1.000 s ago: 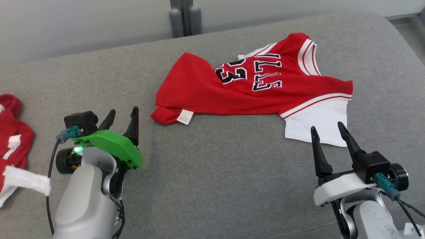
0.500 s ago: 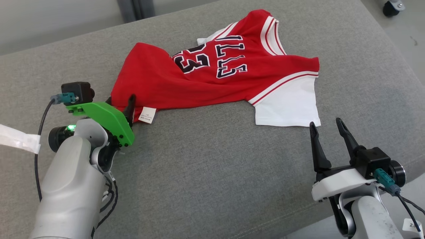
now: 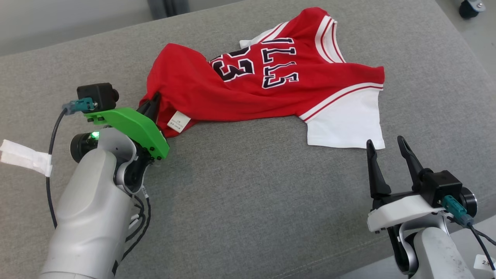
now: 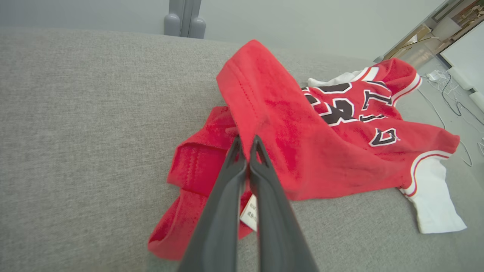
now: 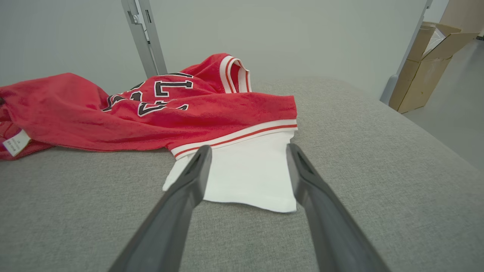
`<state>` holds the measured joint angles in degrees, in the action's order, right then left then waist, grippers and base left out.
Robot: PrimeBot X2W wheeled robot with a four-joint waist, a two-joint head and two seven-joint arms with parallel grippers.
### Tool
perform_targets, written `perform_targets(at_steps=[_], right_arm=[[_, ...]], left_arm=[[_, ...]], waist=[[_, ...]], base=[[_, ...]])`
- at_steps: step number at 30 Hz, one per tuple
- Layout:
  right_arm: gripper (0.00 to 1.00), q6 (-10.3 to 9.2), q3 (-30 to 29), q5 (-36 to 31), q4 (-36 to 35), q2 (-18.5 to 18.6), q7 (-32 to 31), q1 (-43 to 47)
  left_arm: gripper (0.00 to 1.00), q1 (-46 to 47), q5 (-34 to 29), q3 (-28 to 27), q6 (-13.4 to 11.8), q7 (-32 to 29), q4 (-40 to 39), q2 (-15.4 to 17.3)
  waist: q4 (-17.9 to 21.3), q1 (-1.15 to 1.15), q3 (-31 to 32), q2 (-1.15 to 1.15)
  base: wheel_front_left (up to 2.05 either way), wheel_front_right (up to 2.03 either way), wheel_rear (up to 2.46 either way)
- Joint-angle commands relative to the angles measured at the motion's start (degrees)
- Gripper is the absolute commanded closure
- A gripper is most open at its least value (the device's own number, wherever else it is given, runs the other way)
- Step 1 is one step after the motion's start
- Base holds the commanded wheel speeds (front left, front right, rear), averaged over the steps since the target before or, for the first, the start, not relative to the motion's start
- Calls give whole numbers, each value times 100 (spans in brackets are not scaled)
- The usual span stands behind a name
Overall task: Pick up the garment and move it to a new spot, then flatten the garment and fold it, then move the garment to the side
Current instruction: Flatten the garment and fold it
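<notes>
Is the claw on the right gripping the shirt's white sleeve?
No, the right gripper stands wide open near the white sleeve, its fingers closed on nothing.

Head view: the green cover (image 3: 130, 126) is hiding the finger bases of the left hand (image 3: 153, 101). A red fold of the garment (image 3: 240, 97) is swallowing part of the number (image 3: 236, 69). We are finding the care label (image 3: 178, 120) print too small to read. Frame edges are cutting off a white strip (image 3: 23, 159), a caster (image 3: 469, 8) and a sticker (image 3: 484, 262).
</notes>
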<state>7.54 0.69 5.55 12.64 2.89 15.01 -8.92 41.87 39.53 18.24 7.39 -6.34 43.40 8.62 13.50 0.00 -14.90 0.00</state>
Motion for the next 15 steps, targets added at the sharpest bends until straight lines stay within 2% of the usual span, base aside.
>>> perform_targets(at_steps=[1,8,15], right_arm=[[0,-10,-19,-46,-31,1,20,20],[0,-10,-143,-161,-97,1,12,204],[0,-10,-166,-198,-153,4,-88,315]], left_arm=[[100,-161,136,2,10,115,-150,7],[100,-1048,473,156,4,276,-1264,39],[100,-2469,623,228,-396,-126,-2649,257]], waist=[[-230,0,87,0],[-855,0,344,0],[-1282,0,587,0]], base=[[0,0,0],[0,0,0],[0,0,0]])
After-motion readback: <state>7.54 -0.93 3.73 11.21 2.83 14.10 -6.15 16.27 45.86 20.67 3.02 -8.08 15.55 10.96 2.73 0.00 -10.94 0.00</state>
